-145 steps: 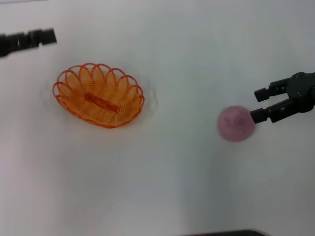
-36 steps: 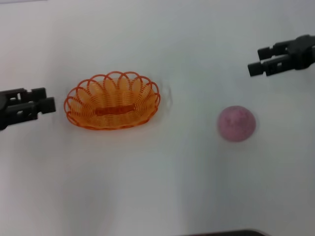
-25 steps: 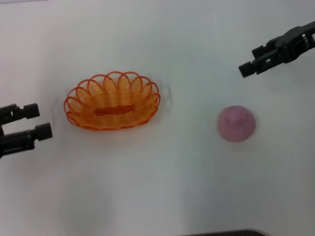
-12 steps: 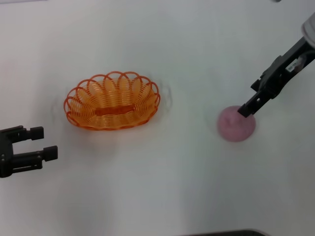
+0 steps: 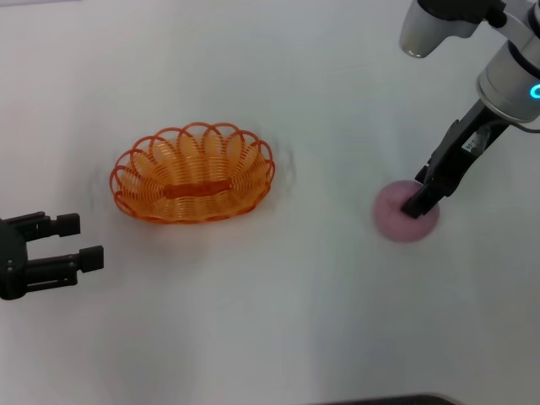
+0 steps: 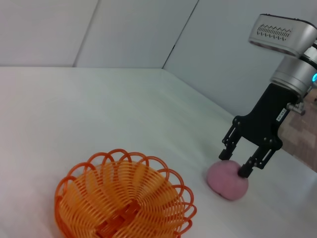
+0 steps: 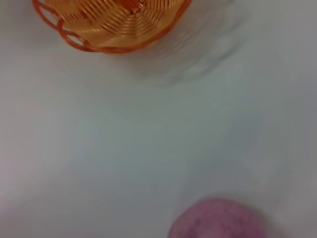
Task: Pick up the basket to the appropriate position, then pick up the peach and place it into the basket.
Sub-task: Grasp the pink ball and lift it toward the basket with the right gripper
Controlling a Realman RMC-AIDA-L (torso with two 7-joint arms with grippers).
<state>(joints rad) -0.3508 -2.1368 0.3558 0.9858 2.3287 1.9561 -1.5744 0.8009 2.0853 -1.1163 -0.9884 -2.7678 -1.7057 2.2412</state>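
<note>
Far left in the head view: left end effector (image 5: 72,242), fingers spread wide and holding nothing, hanging low over the table (image 5: 278,337) below and to the left of the basket (image 5: 193,185), well apart from its rim. Probably parked out of the way, with the basket looking already set where it should stand.

Centre-left: basket resting flat on the table, upright, open side up, empty. Placed apparently within easy reach of both arms and well apart from the fruit, leaving a clear lane for a carry across.

Right: peach (image 5: 395,221) sitting on the table. Right end effector (image 5: 417,196) directly above it, arm slanting down from the upper right. From the left wrist view, fingers plainly spread to about the fruit's width, one tip at the top of the peach (image 6: 227,180) and the other hanging beside it; not yet closed. Spread like this, presumably, to straddle the round body before squeezing.

Likely step in hand: descending to grasp the peach. Round matte fruit, so apt to roll if nudged off centre; a square, centred closure wanted.
</note>
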